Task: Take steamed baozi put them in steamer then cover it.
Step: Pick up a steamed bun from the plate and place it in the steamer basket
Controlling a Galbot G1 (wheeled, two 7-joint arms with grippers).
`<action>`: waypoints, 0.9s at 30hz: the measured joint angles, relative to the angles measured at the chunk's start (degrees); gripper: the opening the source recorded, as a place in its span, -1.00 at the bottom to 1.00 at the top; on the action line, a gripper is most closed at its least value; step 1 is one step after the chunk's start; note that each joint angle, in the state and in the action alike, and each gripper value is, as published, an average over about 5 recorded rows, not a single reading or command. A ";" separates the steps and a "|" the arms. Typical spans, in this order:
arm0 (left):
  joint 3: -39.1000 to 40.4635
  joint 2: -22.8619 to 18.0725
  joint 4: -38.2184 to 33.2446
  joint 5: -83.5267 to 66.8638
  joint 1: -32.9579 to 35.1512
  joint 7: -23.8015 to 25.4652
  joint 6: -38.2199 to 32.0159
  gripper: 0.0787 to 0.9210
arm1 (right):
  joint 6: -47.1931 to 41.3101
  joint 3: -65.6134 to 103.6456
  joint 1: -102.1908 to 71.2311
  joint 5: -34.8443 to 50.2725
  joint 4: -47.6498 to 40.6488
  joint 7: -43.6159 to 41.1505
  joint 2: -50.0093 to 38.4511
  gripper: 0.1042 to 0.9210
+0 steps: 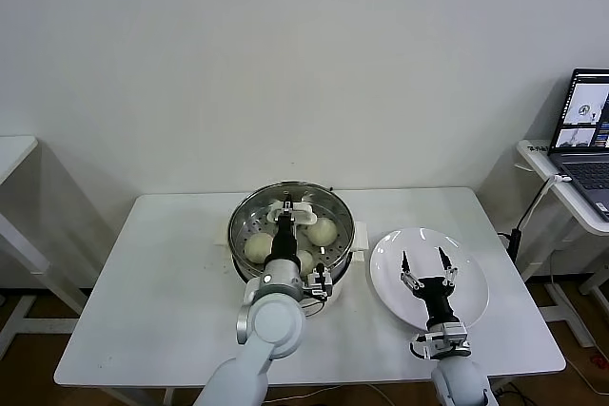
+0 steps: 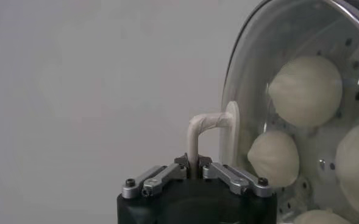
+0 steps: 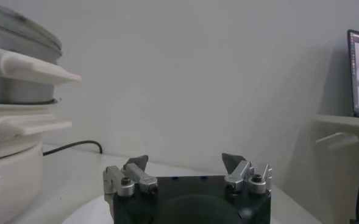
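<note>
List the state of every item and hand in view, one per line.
steamed baozi: all inside the steamer.
steamer: loaded, on the table.
cover: on the steamer, held by its handle.
left hand: shut on the cover's handle.
right hand: open, empty, above the plate.
plate: empty.

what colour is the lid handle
Cream-white; the lid handle, pinched by the left hand, shows best in the left wrist view.

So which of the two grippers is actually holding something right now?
The left gripper, over the shiny steel steamer, is shut on the clear glass cover's cream handle. The right gripper hangs open over the flat white plate, holding nothing.
</note>
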 measured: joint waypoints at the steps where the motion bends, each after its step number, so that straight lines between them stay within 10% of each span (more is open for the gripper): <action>1: -0.02 0.00 0.05 0.06 0.04 -0.05 -0.04 -0.72 | 0.01 0.00 0.02 -0.01 0.00 -0.01 0.01 0.76; 21: -1.05 -0.81 0.98 0.61 0.90 -1.08 -0.96 -0.72 | 0.03 -0.01 0.17 -0.03 0.03 -0.02 -0.05 0.76; 27: -1.15 -0.84 0.47 0.57 1.46 -1.35 -0.97 -0.45 | 0.03 0.02 0.17 0.00 0.06 -0.01 -0.10 0.76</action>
